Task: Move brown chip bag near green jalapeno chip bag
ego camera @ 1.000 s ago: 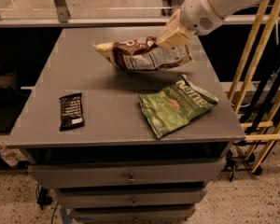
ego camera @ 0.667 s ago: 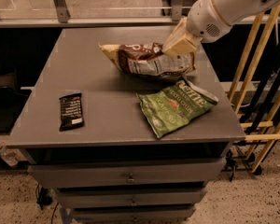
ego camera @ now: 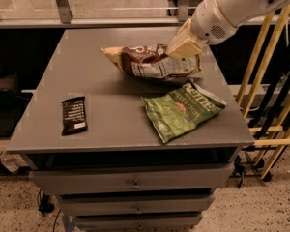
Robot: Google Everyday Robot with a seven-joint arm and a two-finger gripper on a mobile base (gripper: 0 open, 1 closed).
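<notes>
The brown chip bag, dark brown with tan ends and white lettering, lies at the back middle of the grey table. Its front edge sits just behind the green jalapeno chip bag, which lies flat at the front right. My gripper, with cream fingers on a white arm, reaches in from the upper right. It is opening at the brown bag's upper right part.
A small flat black wrapped bar lies at the table's front left. Drawers run below the tabletop. Yellow wooden rails stand close to the table's right side. A glass partition runs behind the table.
My gripper has carried the brown chip bag down and slightly right, so it now sits low, right behind the green bag. The green bag and the black bar have not moved.
</notes>
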